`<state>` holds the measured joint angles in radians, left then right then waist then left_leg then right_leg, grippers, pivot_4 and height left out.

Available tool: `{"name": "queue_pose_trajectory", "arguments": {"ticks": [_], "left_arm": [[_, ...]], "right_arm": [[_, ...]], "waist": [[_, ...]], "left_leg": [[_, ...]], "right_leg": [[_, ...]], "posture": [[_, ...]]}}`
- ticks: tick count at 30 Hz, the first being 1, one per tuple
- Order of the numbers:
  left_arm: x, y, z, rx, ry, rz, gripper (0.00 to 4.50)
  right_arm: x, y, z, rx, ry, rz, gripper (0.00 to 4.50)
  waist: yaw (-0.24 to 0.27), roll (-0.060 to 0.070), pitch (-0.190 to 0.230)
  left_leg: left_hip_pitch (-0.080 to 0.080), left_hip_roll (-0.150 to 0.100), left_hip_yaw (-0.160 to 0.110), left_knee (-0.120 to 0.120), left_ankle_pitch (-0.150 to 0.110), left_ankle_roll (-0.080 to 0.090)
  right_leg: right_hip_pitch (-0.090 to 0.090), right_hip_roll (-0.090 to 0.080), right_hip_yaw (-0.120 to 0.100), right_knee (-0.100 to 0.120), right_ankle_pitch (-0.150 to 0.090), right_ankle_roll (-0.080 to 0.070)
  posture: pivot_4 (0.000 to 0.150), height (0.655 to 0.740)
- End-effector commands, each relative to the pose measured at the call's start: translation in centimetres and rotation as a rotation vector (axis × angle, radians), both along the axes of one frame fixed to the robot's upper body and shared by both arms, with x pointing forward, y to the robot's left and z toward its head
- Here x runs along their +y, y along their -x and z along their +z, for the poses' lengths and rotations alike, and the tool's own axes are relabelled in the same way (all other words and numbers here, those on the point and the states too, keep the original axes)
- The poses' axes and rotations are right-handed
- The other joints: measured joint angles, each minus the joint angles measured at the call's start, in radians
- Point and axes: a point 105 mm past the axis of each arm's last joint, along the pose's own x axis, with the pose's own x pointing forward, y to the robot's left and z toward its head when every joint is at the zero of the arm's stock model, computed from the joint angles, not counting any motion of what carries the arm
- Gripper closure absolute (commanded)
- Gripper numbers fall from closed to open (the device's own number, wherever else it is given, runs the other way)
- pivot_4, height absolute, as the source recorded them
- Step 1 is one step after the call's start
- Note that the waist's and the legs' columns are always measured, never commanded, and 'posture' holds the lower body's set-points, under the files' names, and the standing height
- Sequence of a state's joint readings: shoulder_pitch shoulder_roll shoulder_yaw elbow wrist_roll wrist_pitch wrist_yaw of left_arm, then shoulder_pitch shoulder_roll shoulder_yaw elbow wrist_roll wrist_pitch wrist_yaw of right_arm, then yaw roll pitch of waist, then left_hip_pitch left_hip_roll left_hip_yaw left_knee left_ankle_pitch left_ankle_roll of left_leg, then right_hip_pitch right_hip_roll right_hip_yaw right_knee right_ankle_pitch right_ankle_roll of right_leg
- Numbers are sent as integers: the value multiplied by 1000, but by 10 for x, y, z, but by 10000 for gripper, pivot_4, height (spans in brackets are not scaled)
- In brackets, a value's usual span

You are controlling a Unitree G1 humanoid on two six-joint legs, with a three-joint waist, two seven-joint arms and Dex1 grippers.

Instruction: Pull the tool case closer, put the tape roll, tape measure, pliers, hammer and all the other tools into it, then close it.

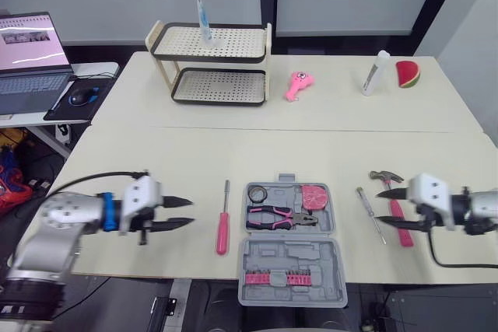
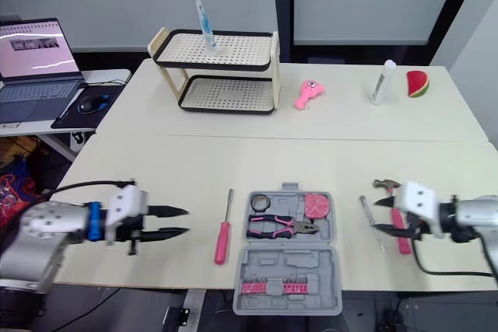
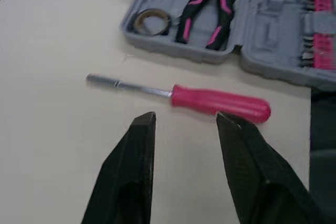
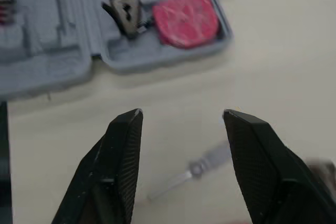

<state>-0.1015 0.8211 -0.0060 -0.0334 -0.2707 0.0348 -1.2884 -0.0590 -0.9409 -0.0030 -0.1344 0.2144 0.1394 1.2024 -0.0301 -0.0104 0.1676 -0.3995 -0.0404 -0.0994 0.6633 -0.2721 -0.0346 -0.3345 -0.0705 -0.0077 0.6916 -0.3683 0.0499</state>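
Left eye view has the grey plastic tool case (image 1: 291, 245) lying open at the near edge of the table (image 1: 194, 157), pretty much dead centre between the two arms. The tray half holds the tape roll (image 1: 258, 193), the black-and-pink pliers (image 1: 274, 216) and the round pink tape measure (image 1: 314, 197). The lid half, nearest the robot, carries a row of pink bits (image 1: 280, 277).

Outside it, a pink-handled screwdriver (image 1: 223, 223) lies just left of the case, and a thin little screwdriver (image 1: 371, 214) sits on the right with the hammer (image 1: 386, 178) beside it.

Left gripper (image 1: 191, 211) hangs low with its fingers spread, empty, pointing at the pink screwdriver but apart from it. Right gripper (image 1: 380, 207) is spread too, holding nothing, with its tips right by the hammer handle and the thin screwdriver. It touches neither.
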Motion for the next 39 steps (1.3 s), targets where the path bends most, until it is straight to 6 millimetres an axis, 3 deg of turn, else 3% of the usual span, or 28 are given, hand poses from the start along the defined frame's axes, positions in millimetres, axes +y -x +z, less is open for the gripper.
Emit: {"name": "queue_pose_trajectory", "arguments": {"ticks": [1, 3, 13, 27, 39], "left_arm": [[-25, 5, -11, -18, -33, -53, 40636], [-32, 6, -18, -13, -49, -58, 45000], [-53, 0, -42, 8, -132, -30, 45000], [-68, 9, -57, 47, -173, -54, 45000], [-80, 6, -63, 65, -180, -63, 45000]], "right_arm": [[10, 1, -4, -22, 114, 51, 27100], [10, 4, -11, -21, 186, 93, 30509], [25, 5, -28, -29, 229, 105, 44819], [41, 17, -51, 0, 259, 175, 44819], [59, 9, -61, -16, 232, 184, 44819]], "waist": [[1, 0, 0], [1, 0, 0], [1, 0, 0], [0, 0, 0], [-1, -1, 0]], "left_leg": [[0, 0, 0, 0, 0, 0], [0, -1, 0, 0, 0, 0], [0, 0, 0, 0, 0, 0], [1, 0, -1, 0, 0, 0], [1, 0, -1, 0, 0, 0]], "right_leg": [[0, 0, 0, 0, 0, 0], [0, 0, 0, -1, 0, 0], [1, 0, 0, -1, 0, 0], [1, 0, 0, -1, 0, 0], [1, 0, 0, -1, 0, 0]], "posture": [[1500, 7400], [1500, 7400], [1500, 7400], [1500, 7400], [1500, 7400]]}}
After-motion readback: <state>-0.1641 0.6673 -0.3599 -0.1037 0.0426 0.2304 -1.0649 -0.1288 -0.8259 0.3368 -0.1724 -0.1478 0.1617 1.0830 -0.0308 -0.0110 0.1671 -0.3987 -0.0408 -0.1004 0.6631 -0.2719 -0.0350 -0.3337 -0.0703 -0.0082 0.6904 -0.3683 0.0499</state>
